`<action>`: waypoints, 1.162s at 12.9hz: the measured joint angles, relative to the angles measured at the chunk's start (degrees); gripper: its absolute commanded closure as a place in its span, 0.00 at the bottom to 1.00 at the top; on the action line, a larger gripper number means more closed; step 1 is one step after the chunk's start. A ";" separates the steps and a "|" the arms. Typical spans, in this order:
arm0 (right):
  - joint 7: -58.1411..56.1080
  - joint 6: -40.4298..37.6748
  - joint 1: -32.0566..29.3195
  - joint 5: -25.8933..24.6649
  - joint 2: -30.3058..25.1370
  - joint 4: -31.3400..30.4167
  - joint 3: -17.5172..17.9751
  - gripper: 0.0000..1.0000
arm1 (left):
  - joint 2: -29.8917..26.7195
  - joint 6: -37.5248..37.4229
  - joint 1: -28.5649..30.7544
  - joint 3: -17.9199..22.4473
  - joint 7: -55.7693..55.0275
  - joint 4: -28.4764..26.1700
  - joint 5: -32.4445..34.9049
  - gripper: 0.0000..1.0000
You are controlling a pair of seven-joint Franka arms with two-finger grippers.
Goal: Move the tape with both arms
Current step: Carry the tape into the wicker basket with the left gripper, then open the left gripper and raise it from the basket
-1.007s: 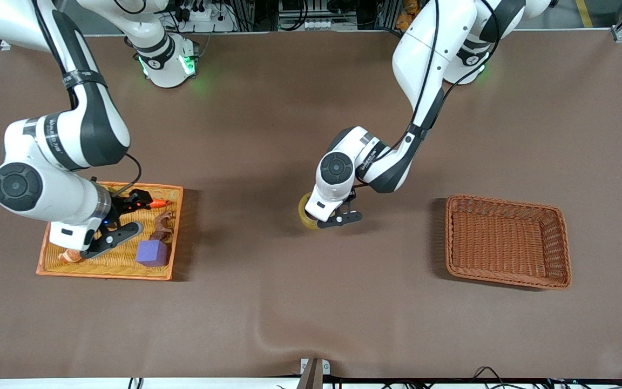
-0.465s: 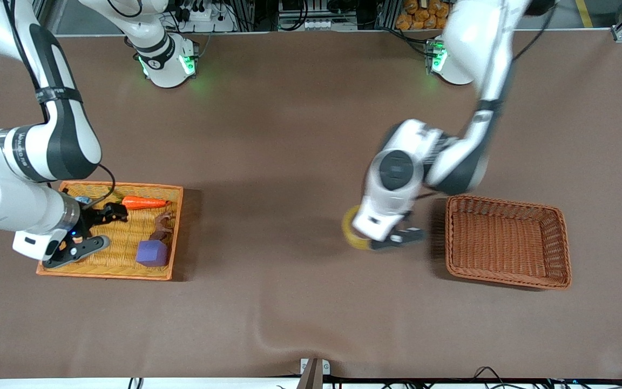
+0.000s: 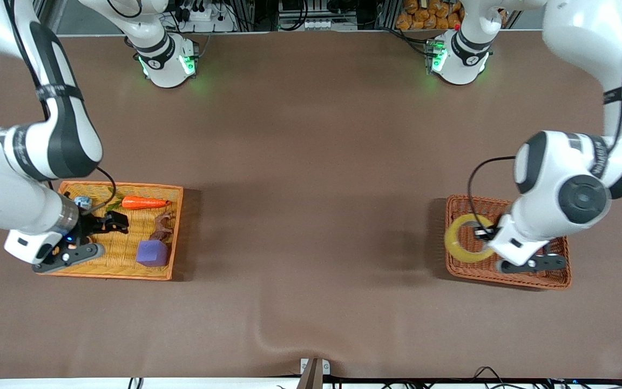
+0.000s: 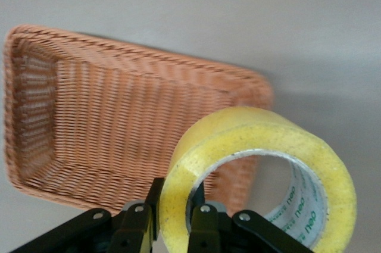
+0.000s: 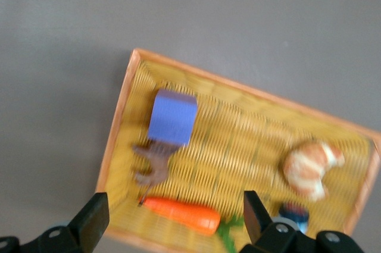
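1. My left gripper (image 3: 482,233) is clamped on the wall of the translucent yellowish ring of packing tape (image 3: 465,245), held in the air.
2. The tape hangs over the edge of the brown wicker basket (image 3: 555,279) that faces the table's middle.
3. My right gripper (image 3: 107,222), fingers spread apart, waits over the flat yellow woven tray (image 3: 173,233).
4. Bare brown table (image 3: 311,216) lies between basket and tray.

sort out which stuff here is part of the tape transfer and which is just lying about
Part of the job:
- translucent yellowish ring-shaped roll of packing tape, pinched through its wall by the left gripper
- brown woven wicker basket beneath it
- right gripper, open, waiting over the yellow tray

Lying about, all in the yellow woven tray:
- orange carrot
- purple block
- brown toy horse
- tan croissant
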 measured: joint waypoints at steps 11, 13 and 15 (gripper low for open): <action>6.49 -20.09 -1.29 8.31 -23.24 -0.13 -5.93 0.00 | 1.02 15.88 7.83 -0.52 6.14 -9.28 0.00 0.00; 6.55 -21.68 3.24 8.33 -24.99 -0.47 -12.52 0.00 | -1.32 13.60 7.83 -0.57 6.71 -5.98 0.00 0.00; 7.15 -23.76 4.38 8.35 -25.58 -0.57 -15.25 0.00 | -4.81 8.11 7.79 -0.69 6.80 -3.12 0.00 0.00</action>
